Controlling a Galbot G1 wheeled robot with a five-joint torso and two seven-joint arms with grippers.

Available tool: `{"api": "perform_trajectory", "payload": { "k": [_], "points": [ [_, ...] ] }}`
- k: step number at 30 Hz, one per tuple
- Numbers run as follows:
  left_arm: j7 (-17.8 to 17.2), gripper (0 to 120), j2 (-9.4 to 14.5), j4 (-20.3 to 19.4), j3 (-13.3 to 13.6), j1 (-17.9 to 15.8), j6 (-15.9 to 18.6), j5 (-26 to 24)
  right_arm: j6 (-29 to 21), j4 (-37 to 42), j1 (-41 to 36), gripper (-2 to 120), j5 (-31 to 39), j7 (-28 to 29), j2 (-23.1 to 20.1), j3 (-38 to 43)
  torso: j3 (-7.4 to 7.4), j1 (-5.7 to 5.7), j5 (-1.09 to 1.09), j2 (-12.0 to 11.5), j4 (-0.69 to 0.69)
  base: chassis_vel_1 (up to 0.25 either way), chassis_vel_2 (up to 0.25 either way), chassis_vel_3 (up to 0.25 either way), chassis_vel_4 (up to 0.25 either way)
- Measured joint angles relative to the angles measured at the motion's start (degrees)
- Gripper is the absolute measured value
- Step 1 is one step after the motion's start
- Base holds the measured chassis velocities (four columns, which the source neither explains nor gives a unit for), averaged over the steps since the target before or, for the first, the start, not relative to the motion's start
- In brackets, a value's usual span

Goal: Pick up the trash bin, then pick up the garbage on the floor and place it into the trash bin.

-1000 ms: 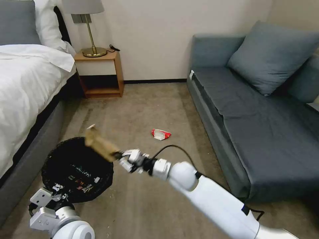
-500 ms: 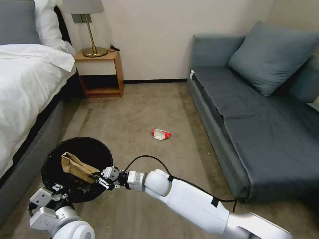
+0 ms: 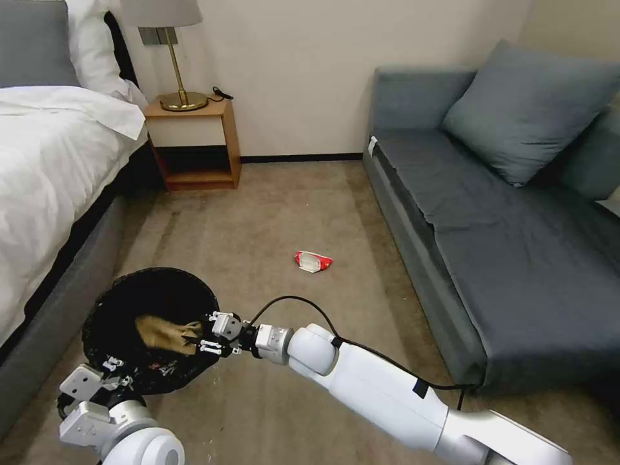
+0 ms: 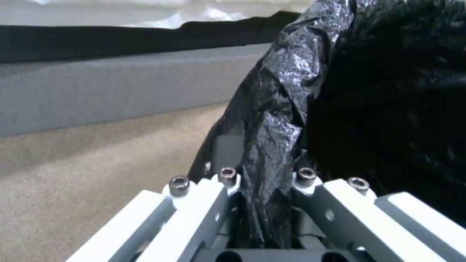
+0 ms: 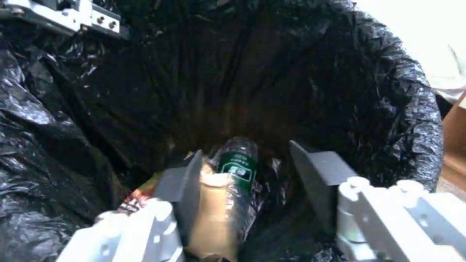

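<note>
The trash bin (image 3: 103, 303) with its black liner hangs low beside the bed. My left gripper (image 3: 113, 378) is shut on its near rim, and the left wrist view shows the crinkled plastic (image 4: 388, 91) pinched in that gripper (image 4: 266, 174). My right gripper (image 3: 197, 336) reaches over the bin's right rim and is open. The crumpled brown paper bag (image 3: 161, 332) lies loose inside the bin, resting against one finger (image 5: 182, 182) in the right wrist view. Below the paper bag (image 5: 213, 211) lie the green-label bottle (image 5: 238, 163) and a colourful wrapper (image 5: 138, 196). A red-and-white packet (image 3: 312, 261) lies on the carpet.
The bed (image 3: 51, 168) runs along the left, close to the bin. A wooden nightstand (image 3: 194, 135) with a lamp stands at the back wall. The grey sofa (image 3: 516, 258) fills the right side. Open carpet lies between bed and sofa.
My right gripper carried the paper bag from above the rim down into the bin, then opened. The bag has dropped lower inside. The left arm and bin stayed put.
</note>
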Motion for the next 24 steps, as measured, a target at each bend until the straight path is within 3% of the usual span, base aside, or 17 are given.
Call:
{"api": "perform_trajectory", "payload": {
  "k": [5,8,10,12,18,21,24],
  "points": [
    [0.00,0,0.00,-0.21,0.00,0.08,0.00,0.02,-0.26,1.40,-0.20,69,0.03,0.46,-0.22,0.19,0.00,0.00,0.00,0.00,0.00,0.000,0.000,0.000,0.000],
    [0.00,0,0.00,-0.37,0.04,0.12,0.00,0.05,-0.53,4.43,-0.61,84,0.43,1.06,-0.75,2.60,0.00,0.00,0.00,0.00,0.01,0.000,0.000,0.000,0.000],
    [0.00,0,0.00,-0.39,0.04,0.12,0.00,0.05,-0.69,5.11,-0.67,85,0.60,1.33,-0.94,3.12,0.00,0.00,0.00,0.00,0.01,0.000,0.000,0.000,0.000],
    [0.00,0,0.00,-0.54,-0.03,0.20,0.00,0.05,-2.27,10.56,-1.40,97,1.43,4.67,-3.05,7.17,0.00,0.00,0.00,0.00,0.01,0.000,0.000,0.000,0.000],
    [0.00,0,0.00,-0.73,-0.12,0.34,-0.02,0.05,-4.86,17.40,-4.07,100,3.43,10.48,-6.99,15.23,0.00,0.00,0.01,0.00,0.00,0.000,0.000,0.000,0.000],
    [-0.03,0,0.00,-0.74,-0.14,0.37,-0.04,0.03,-8.87,22.85,-8.72,100,7.86,17.57,-11.81,23.24,0.00,0.00,0.02,0.00,-0.02,0.000,0.000,0.000,0.000],
    [-0.03,0,0.01,-0.75,-0.05,0.29,-0.04,0.03,-9.63,24.81,-12.40,100,9.35,20.67,-13.73,27.41,0.00,0.00,0.02,0.00,-0.02,0.000,0.000,0.000,0.000]
  ]
}}
